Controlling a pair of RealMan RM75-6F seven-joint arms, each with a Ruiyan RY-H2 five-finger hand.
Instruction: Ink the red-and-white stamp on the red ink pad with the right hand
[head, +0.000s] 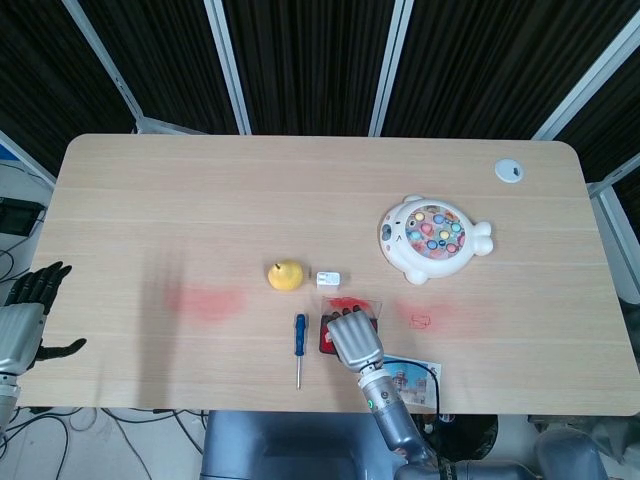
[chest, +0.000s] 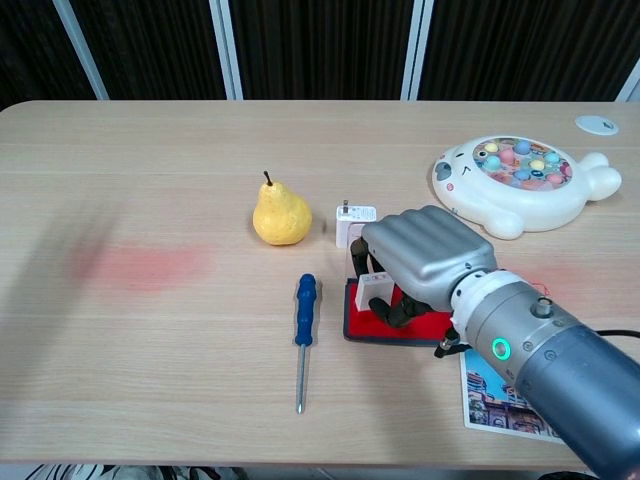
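Observation:
My right hand (chest: 425, 262) (head: 355, 339) grips the red-and-white stamp (chest: 374, 287), whose white body shows under the curled fingers. The stamp stands down on the red ink pad (chest: 370, 318), a red square in a dark frame near the table's front edge. In the head view the hand covers most of the ink pad (head: 325, 335) and hides the stamp. My left hand (head: 28, 305) hangs off the table's left edge with its fingers apart and nothing in it.
A blue screwdriver (chest: 304, 330) lies just left of the pad. A yellow pear (chest: 279, 214) and a white charger (chest: 354, 224) sit behind it. A white fishing toy (chest: 520, 180) is at the right, a postcard (chest: 510, 404) by my right forearm. Red smudges (chest: 140, 266) mark the tabletop.

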